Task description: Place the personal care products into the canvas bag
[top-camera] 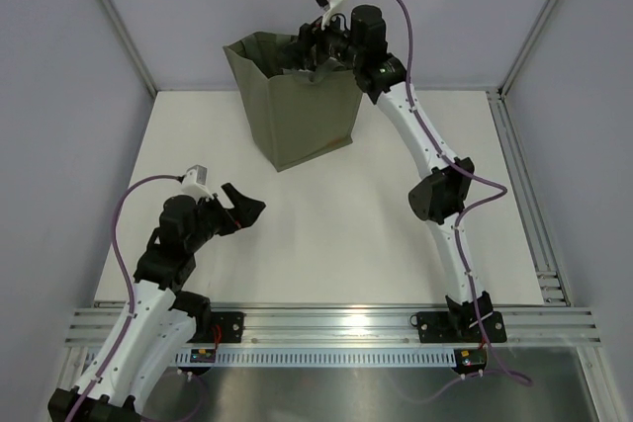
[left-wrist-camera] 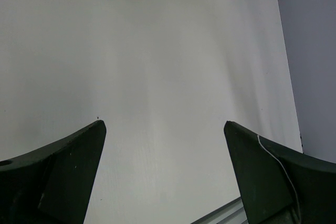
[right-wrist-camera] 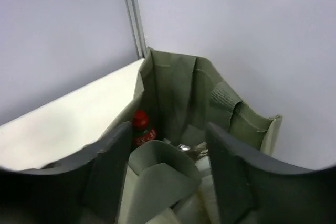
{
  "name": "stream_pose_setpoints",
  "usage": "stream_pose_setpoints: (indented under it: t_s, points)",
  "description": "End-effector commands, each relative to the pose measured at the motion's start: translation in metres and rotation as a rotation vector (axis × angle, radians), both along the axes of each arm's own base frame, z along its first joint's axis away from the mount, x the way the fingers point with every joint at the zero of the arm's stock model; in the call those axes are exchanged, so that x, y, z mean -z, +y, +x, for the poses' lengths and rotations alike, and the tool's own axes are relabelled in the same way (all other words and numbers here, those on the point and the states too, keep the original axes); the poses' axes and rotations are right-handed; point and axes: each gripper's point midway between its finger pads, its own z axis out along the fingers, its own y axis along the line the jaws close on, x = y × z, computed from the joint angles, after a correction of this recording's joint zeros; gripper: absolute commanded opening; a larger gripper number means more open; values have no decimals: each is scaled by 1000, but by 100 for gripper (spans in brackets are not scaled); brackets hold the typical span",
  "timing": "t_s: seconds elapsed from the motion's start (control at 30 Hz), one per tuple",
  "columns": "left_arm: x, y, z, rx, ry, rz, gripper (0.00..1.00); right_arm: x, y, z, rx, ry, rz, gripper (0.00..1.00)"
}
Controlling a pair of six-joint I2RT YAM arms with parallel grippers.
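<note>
Top view: canvas bag [top-camera: 297,111] upright at the far edge of the table [top-camera: 346,224]; right gripper [top-camera: 315,49] above its mouth; left gripper [top-camera: 242,207] toward the near-left corner. Left wrist: jaws spread, empty. Right wrist: jaws spread, empty; red-capped bottle [right-wrist-camera: 140,128] inside bag.

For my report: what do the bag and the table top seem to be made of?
The canvas bag looks like matte olive-grey woven fabric: its walls crease and sag, with a ribbed handle. The table looks like a smooth, matte white hard sheet, perhaps laminate or painted board; I cannot tell which.
</note>
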Motion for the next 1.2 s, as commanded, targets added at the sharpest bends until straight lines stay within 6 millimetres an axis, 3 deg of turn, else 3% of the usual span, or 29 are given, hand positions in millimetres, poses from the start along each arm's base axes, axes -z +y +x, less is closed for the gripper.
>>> stream_pose_setpoints:
  t_s: [0.0,0.1,0.13,0.17,0.2,0.23,0.27,0.3,0.33,0.37,0.4,0.43,0.47,0.5,0.53,0.57,0.6,0.63,0.67,0.73,0.77,0.9,1.17]
  points:
    - [-26,-5,6,29,-89,-13,99,-57,-10,-23,-31,-103,59,99]
    - [-26,-3,7,30,-91,6,99,-96,-26,-44,-75,-110,122,99]
    - [-30,-3,7,29,-95,14,99,-121,-38,-58,-88,-118,156,100]
    - [-30,0,10,22,-95,41,99,-126,-48,-63,-93,-55,188,99]
    - [-32,2,11,19,-97,55,99,-141,-72,-70,-75,-42,202,99]
    - [-36,4,12,17,-97,79,99,-143,-87,-73,-64,-4,204,100]
    - [-37,9,14,-4,-93,101,99,-111,-100,-68,-32,123,169,100]
    - [-34,10,16,-10,-75,116,99,-123,-136,-76,37,113,156,100]
    - [-32,12,16,-14,-59,131,99,-113,-156,-78,95,140,121,100]
    - [-37,14,19,-22,-67,148,99,-63,-179,-73,173,246,27,100]
    - [-35,16,20,-26,-55,159,99,-70,-215,-80,344,232,2,99]
    - [-33,18,21,-28,-49,176,99,-60,-250,-80,451,224,-66,100]
    - [-35,18,22,-30,-53,183,99,-19,-272,-86,517,302,-160,99]
    - [-35,19,23,-31,-51,187,99,-29,-306,-103,664,266,-186,100]
    - [-35,19,25,-33,-58,190,99,-24,-333,-111,757,267,-197,99]
    - [-36,19,26,-34,-64,192,99,15,-349,-117,812,331,-236,100]
    - [-35,19,27,-36,-64,192,99,3,-364,-141,870,286,-232,100]
    - [-36,18,30,-35,-75,186,99,8,-370,-151,892,281,-240,100]
    - [-37,16,31,-31,-78,180,99,36,-379,-159,929,316,-264,99]
    - [-35,14,33,-24,-79,172,99,31,-386,-184,979,279,-235,100]
    - [-33,12,34,-19,-71,170,99,50,-389,-190,1000,311,-225,100]
    - [-34,12,33,-10,-71,174,99,50,-399,-215,1078,275,-157,100]
    - [-36,15,26,-10,-94,183,99,53,-413,-231,1159,245,-147,99]
